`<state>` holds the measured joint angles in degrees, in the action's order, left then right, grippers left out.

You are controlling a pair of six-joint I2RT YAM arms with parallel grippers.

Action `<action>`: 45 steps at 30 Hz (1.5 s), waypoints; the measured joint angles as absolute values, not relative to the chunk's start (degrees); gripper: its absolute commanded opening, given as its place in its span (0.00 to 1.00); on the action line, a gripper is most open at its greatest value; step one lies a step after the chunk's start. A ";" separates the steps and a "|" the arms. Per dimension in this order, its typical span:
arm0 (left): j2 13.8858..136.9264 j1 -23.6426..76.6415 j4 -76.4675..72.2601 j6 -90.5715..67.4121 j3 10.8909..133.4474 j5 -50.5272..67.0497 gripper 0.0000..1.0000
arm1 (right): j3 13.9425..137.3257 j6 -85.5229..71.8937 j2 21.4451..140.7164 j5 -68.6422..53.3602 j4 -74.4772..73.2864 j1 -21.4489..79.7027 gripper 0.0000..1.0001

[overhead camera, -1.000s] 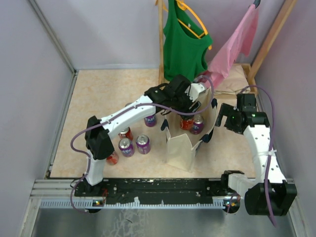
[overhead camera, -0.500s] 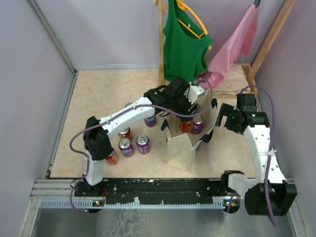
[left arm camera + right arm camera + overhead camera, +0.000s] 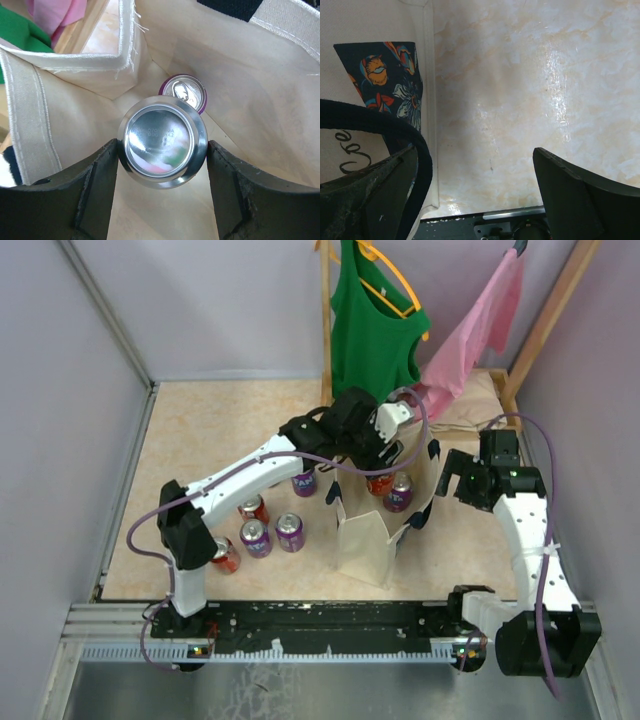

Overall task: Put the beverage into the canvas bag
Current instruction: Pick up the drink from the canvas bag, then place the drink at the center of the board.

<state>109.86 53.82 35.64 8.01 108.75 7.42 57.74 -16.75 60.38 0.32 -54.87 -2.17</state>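
Right wrist view: the right gripper (image 3: 475, 192) stands wide open and grips nothing. A navy strap handle (image 3: 375, 125) of the canvas bag (image 3: 368, 535) arches over one finger; contact cannot be confirmed. Loose cans (image 3: 257, 538) stand on the table (image 3: 200, 430) left of the bag, two partly hidden behind the left arm. Left wrist view: the left gripper (image 3: 162, 150) is clamped on the beverage can (image 3: 162, 135), one finger on each side. Only the silver base shows; the label is hidden. The can hangs inside the bag mouth, overlapping a purple can (image 3: 186, 91) upright on the bag floor. Beyond hang a green tank top (image 3: 370, 335) and a pink garment (image 3: 480, 325)
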 measured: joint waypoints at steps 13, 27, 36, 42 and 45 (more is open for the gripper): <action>107.15 52.42 33.71 8.97 108.75 6.61 0.00 | 57.74 -17.54 60.51 -0.36 -53.98 -2.17 0.99; 103.83 50.30 31.81 8.78 108.68 7.11 0.00 | 57.74 -18.22 60.55 -1.32 -52.88 -2.17 0.99; 99.22 46.98 26.87 7.62 107.04 9.52 0.00 | 57.74 -18.70 61.43 -1.89 -51.77 -2.17 0.99; 96.12 44.53 22.85 5.76 106.41 10.85 0.00 | 57.71 -19.55 61.80 -2.85 -51.09 -2.17 0.99; 94.80 43.99 21.17 5.56 106.41 10.83 0.00 | 57.36 -19.77 62.24 -3.33 -49.93 -2.17 0.99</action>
<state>94.80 43.99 21.17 5.56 106.41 10.83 57.36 -19.77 62.24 -3.33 -49.93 -2.17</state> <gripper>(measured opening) 0.711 0.991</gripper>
